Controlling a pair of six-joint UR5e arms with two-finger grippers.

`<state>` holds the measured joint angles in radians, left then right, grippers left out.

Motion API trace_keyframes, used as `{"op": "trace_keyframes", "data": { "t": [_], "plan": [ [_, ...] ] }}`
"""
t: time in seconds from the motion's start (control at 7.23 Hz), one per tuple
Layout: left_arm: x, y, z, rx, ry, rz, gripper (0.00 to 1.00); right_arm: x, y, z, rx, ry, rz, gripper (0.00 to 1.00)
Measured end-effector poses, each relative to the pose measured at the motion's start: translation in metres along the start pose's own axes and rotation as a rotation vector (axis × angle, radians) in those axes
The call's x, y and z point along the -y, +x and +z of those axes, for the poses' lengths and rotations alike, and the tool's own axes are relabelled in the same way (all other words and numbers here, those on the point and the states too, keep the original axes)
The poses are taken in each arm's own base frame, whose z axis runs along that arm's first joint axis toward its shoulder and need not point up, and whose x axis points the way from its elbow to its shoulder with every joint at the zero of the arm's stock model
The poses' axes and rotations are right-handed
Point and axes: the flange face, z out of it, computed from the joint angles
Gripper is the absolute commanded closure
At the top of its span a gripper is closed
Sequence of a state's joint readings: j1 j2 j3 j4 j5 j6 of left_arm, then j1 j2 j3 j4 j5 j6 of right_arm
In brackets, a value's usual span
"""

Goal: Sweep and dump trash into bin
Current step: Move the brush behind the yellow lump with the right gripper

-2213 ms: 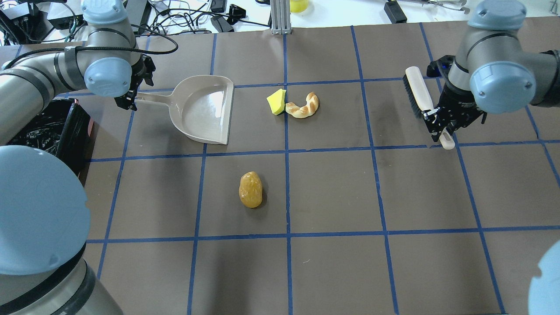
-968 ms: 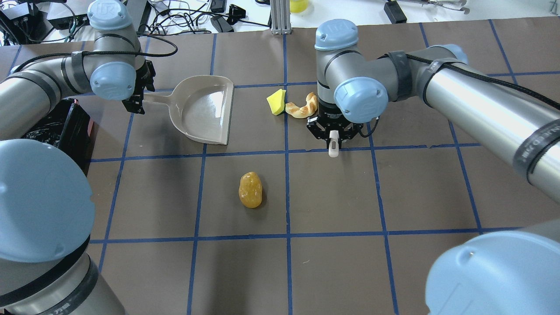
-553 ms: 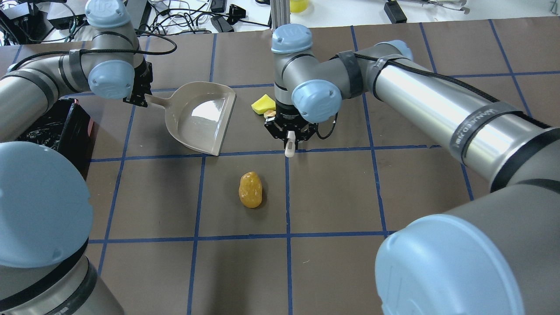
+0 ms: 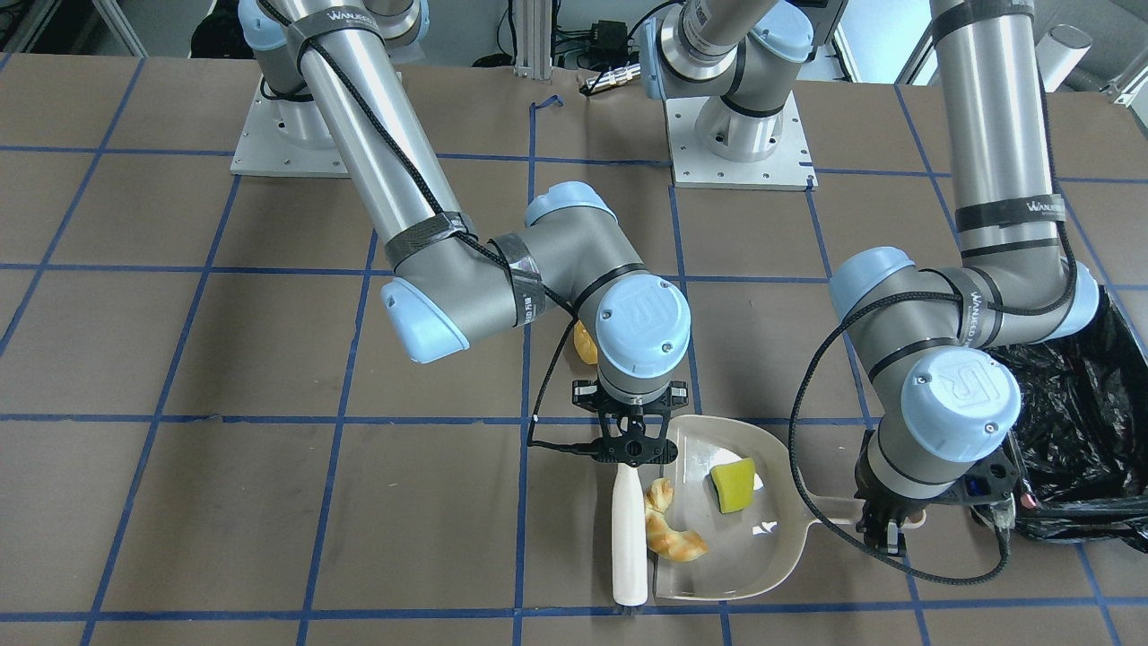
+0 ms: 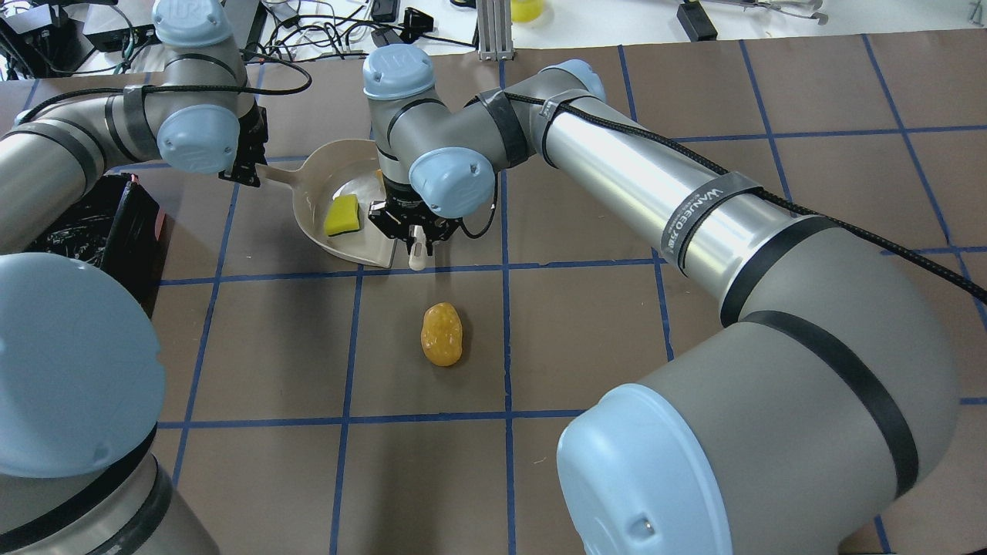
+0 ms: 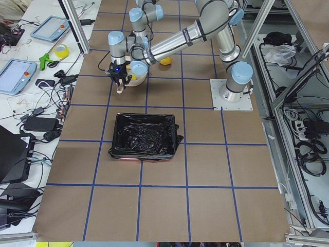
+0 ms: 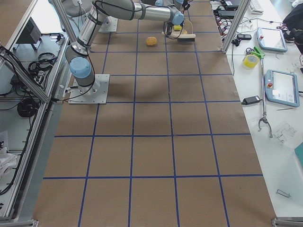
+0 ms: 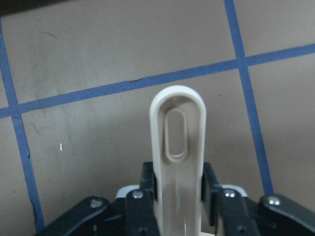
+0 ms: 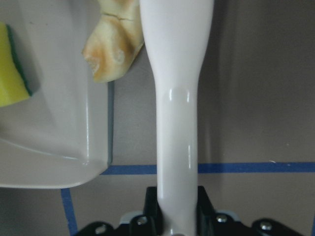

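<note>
Underneath, brown matte paper-covered table: flat, crossed by a grid of blue tape.
Beige glossy plastic dustpan: smooth scoop with a long handle that has a slot near its end, lying flat on the table.
White hard-plastic brush: rounded, shiny handle. It lies along the dustpan's open edge, and its bristles barely show.
Yellow-green wedge: matte and spongy-looking, lying inside the dustpan near its middle.
Curved tan croissant-like half ring: ridged and browned. It lies across the dustpan's lip, touching the brush.
Golden-brown oval bread roll: bumpy and glazed, on the table well apart from the dustpan.
Rectangular bin: lined with crinkled glossy black plastic, with a pink strip at one edge. It stands well apart from the dustpan.
Left gripper: fingers clamped on the dustpan's handle.
Right gripper: fingers clamped on the brush's handle.
Hidden: overhead, the right arm covers the half ring, and from the front it covers most of the bread roll. Both of those views cut off the bin.
Writing: the blue joint caps carry a UR mark. White lettering on the black arm bands begins WAN, and the rest is unclear.
</note>
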<state>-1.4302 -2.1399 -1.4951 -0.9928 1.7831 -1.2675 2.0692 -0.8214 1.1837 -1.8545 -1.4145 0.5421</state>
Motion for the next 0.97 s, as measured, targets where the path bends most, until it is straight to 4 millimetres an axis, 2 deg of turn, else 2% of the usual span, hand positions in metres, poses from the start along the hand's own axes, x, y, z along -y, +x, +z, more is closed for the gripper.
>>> {"op": "trace_keyframes", "data": {
  "t": [0.42,0.55,0.69,0.97],
  "plan": [
    [-0.002,0.001,0.004,0.004,-0.006,-0.009,1.00,0.000,-0.021,-0.008,0.088,-0.015,0.019,0.87],
    [-0.002,0.001,0.004,0.003,-0.006,-0.007,1.00,0.001,-0.021,-0.009,0.098,-0.029,0.021,0.87],
    [-0.002,0.001,0.003,0.002,-0.006,-0.004,1.00,0.001,-0.012,-0.018,0.092,-0.059,0.026,0.88],
    [-0.001,-0.001,-0.001,-0.001,-0.003,0.003,1.00,-0.014,0.022,-0.061,0.007,-0.113,0.032,0.88]
  ]
}}
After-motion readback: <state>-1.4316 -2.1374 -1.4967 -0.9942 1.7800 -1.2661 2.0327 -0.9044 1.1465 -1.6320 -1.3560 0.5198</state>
